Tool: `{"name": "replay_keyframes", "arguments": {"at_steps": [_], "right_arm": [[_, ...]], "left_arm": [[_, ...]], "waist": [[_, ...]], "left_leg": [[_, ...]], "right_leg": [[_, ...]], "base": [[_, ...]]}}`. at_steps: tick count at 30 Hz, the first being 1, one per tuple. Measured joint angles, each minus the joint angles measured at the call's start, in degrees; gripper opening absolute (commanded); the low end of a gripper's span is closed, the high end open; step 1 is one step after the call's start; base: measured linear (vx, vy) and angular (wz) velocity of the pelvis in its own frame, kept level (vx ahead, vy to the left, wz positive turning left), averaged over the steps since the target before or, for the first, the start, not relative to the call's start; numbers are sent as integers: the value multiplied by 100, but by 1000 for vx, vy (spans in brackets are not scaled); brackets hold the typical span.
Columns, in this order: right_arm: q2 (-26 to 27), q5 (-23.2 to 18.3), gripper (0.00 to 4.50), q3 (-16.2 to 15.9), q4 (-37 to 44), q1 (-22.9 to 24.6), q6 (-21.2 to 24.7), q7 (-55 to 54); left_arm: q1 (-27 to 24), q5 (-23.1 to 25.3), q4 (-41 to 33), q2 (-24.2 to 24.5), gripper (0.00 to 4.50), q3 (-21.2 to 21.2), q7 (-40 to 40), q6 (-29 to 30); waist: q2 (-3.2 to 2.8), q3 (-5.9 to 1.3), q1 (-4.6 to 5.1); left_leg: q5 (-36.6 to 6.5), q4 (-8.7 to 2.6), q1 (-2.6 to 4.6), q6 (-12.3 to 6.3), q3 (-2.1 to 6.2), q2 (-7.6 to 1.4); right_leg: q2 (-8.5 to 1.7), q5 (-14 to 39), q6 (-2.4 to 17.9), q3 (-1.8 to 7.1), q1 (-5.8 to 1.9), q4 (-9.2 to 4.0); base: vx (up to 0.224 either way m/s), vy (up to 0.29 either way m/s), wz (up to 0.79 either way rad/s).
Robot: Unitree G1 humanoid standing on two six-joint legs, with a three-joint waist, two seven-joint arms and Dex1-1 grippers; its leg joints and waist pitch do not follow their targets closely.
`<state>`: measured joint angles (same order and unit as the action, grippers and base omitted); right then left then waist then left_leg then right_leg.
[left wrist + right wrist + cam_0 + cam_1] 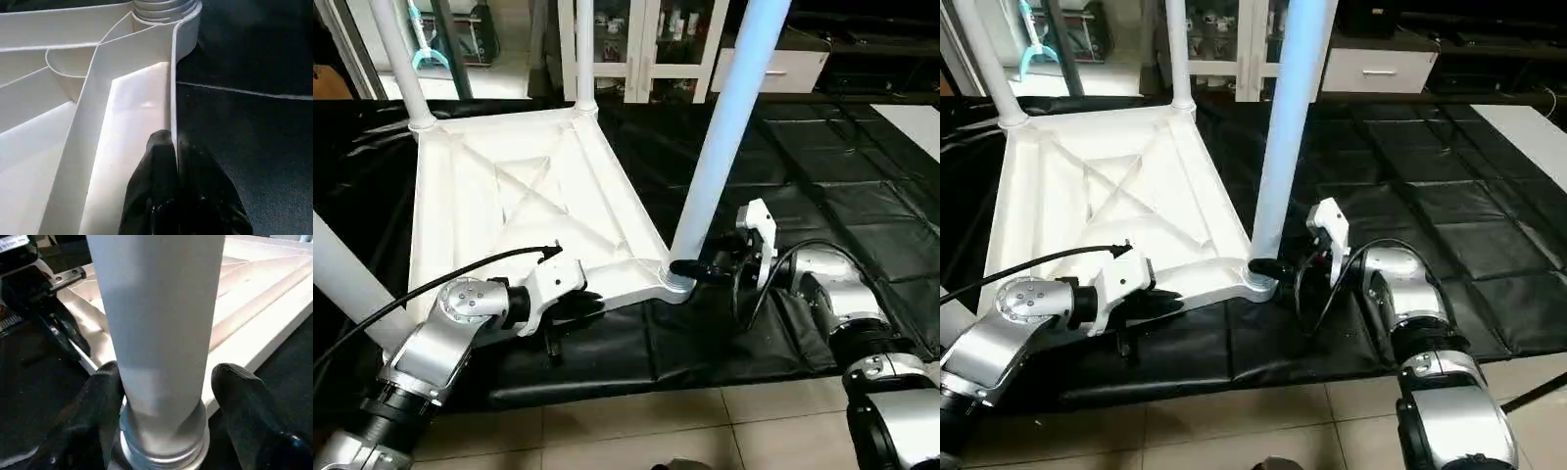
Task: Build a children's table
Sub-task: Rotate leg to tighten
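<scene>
The children's table (509, 196) lies inverted on a black mat (822, 196) spread over a raised table top, its ribbed underside facing up, so that the corner sockets are open to receive legs. At the far left corner one white leg (401, 59) stands seated in its socket; a second leg (584, 49) stands at the far right corner, and a further leg (342, 284) rises at the near left edge of the head views. The left claw (582, 304) is closed on the near rim of the top, one black finger (151, 186) on either side of the rim wall in its wrist view; this hold appears meant to keep the top from shifting while the near right corner is worked. At that corner the fourth leg (724, 137) stands upright in its socket (677, 284), its ringed base visible at the collar. The right claw (690, 267) brackets this leg low down, its fingers (105, 401) spread either side of the tube; whether they actually press on it cannot be told. In judgement, the leg is seated or nearly so, and the claw is placed to twist or steady it. A white glass-door cabinet (636, 49) stands beyond the mat.
</scene>
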<state>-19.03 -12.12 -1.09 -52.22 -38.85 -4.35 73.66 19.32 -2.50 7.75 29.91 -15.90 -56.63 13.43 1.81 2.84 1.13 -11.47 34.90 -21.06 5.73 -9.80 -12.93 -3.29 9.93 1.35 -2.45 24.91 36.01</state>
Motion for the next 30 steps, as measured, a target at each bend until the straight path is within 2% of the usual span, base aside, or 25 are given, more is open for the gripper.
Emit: {"name": "replay_keyframes", "arguments": {"at_steps": [8, 13, 16, 21, 24, 26, 30], "right_arm": [[83, -74, 206, 15, 11, 73, 32, -89], [268, 54, 197, 89, 8, 70, 12, -936], [560, 80, 195, 214, -37, 68, -9, -1843], [1130, 232, 194, 432, -307, -178, -10, -4143], [1599, 256, 194, 827, -596, -454, -20, -5775], [1679, 255, 193, 928, -670, -528, -31, -6157], [1711, 255, 193, 954, -674, -538, -33, -6164]], "left_arm": [[0, -8, 0, 6, 0, 3, -16, 9], [113, 103, 62, -236, 0, 13, 308, 292], [259, 161, 185, -512, 0, 18, 638, 596], [805, 362, 580, -1387, 0, 22, 1610, 1550], [1301, 449, 1223, -2308, 0, 165, 2518, 1998], [1384, 445, 1346, -2508, 0, 150, 2697, 2053], [1389, 443, 1346, -2478, 0, 143, 2696, 2045]], "waist": [[0, 0, 3], [2, -1, 33], [4, -3, 64], [5, -4, 98], [0, -7, 61], [0, -9, 23], [-1, -10, 14]], "left_leg": [[7, 3, -1, -12, 0, 0], [-5, 8, 3, 12, -1, 1], [-4, 8, 10, 17, 0, 0], [8, 10, 11, 39, 3, 2], [8, 17, 11, 39, 5, 6], [8, 16, 0, 37, 5, 6], [8, 13, -1, 36, 6, 5]], "right_leg": [[-1, 0, 0, 0, 0, 1], [1, -1, 1, 9, -4, 15], [3, -3, 3, 8, -10, 25], [3, -22, 8, 7, -10, 21], [0, -27, 6, 7, -3, 14], [1, -24, 2, 8, -10, 10], [1, -20, -4, 5, -12, 8]], "base": [[0, 0, 0], [0, 0, 0], [0, 0, 0], [0, 0, 0], [0, 0, 0], [0, 0, 0], [0, 0, 0]]}}
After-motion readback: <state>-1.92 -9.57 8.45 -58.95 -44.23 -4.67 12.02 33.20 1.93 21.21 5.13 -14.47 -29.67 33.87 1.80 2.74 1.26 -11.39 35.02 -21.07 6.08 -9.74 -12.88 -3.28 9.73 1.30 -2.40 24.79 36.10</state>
